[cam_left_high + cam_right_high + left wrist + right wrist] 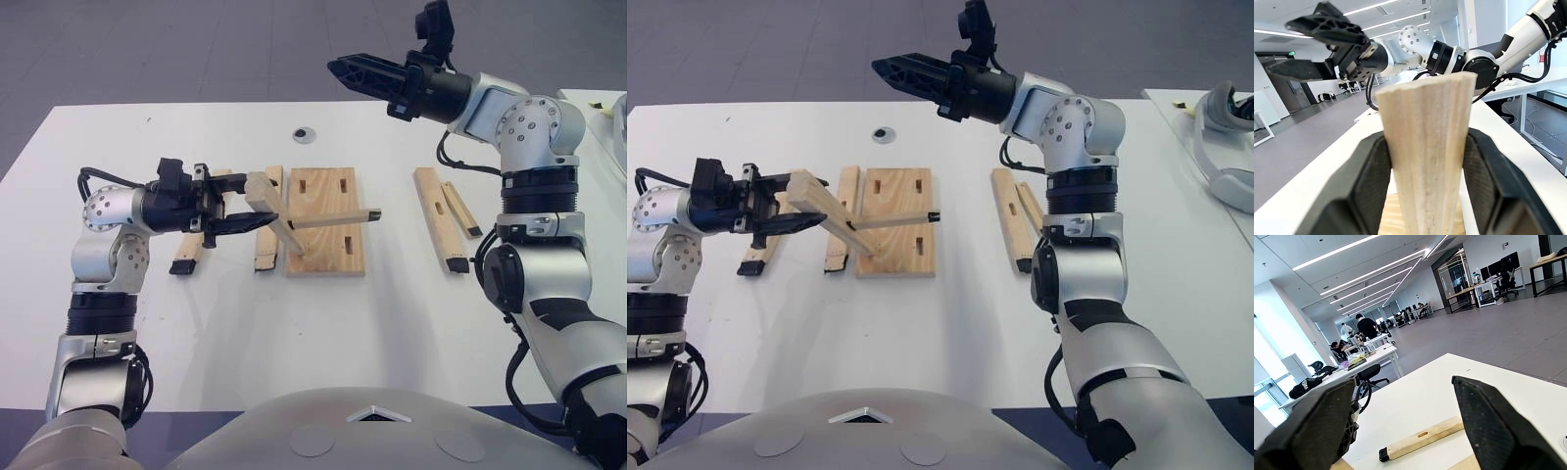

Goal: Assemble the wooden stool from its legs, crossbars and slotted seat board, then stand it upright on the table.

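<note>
My left gripper (257, 204) is shut on a pale wooden leg (274, 215), which the left wrist view shows clamped between both fingers (1371, 176). The leg slants down so that its lower end rests on the slotted seat board (338, 235), which lies flat mid-table. A thin crossbar (338, 218) juts from the leg to the right, across the board. My right gripper (353, 73) hangs open and empty, high above the table's back edge. Its spread fingers (1493, 426) frame a loose wooden piece (1420, 438) on the table.
Two more legs (191, 250) (267, 240) lie left of the board. A long leg (438, 230) and a shorter piece (460, 209) lie to its right. A small round disc (305, 134) sits near the far edge. A white object (1229, 137) rests on the neighbouring table.
</note>
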You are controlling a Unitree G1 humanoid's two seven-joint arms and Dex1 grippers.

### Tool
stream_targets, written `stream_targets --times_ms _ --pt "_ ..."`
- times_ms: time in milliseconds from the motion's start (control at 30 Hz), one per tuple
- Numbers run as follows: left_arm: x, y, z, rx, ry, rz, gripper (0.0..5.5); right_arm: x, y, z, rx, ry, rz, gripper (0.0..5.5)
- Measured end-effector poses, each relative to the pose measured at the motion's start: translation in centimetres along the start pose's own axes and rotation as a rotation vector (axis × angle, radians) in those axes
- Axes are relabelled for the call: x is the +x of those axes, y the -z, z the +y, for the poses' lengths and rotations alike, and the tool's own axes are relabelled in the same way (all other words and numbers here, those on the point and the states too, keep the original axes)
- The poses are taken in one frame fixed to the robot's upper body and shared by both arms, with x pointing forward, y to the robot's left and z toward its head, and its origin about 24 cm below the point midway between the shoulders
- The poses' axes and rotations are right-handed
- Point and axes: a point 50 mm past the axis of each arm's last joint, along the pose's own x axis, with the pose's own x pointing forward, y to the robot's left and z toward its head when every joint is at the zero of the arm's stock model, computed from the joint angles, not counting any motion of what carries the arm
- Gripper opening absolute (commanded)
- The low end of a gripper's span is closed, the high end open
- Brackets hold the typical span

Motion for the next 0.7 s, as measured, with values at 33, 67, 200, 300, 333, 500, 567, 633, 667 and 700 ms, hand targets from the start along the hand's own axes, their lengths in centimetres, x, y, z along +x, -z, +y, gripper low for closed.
stream_targets --times_ms 33,67,200,300,333,500,567,633,667,700 --pt "-0.3 0.2 0.5 -0.029 -0.024 -0.005 2.05 0.0 0.0 0.0 0.0 0.004 -0.002 3.69" --pt "-0.4 0.3 0.7 -0.035 -0.031 -0.006 2.05 0.0 0.1 0.0 0.002 0.006 -0.003 3.69" --pt "-0.3 0.9 0.3 -0.04 -0.037 -0.007 2.05 -0.2 0.3 -0.1 0.018 0.027 -0.012 3.69" --pt "0.1 1.4 -0.9 -0.048 -0.029 0.007 2.05 -0.4 0.1 -0.2 0.023 0.049 -0.032 3.69" --pt "0.2 1.4 -1.0 -0.05 -0.026 0.015 2.05 -0.4 0.1 -0.3 0.026 0.053 -0.039 3.69" --pt "0.5 1.1 -1.2 -0.075 -0.018 0.055 2.05 -0.2 0.1 -0.4 0.045 0.07 -0.065 3.69" --pt "0.5 1.0 -1.0 -0.085 -0.017 0.066 2.05 -0.3 0.0 -0.4 0.05 0.072 -0.076 3.69" --pt "0.6 0.9 -0.8 -0.113 -0.013 0.091 2.54 -0.4 -0.1 -0.4 0.055 0.076 -0.089 3.69" --pt "0.5 1.4 -0.9 -0.161 -0.012 0.117 2.79 -0.4 -0.1 -0.4 0.057 0.077 -0.091 3.69" --pt "-0.1 3.8 -1.7 -0.299 -0.038 0.206 3.0 -0.3 -0.1 -0.4 0.063 0.076 -0.092 3.69"
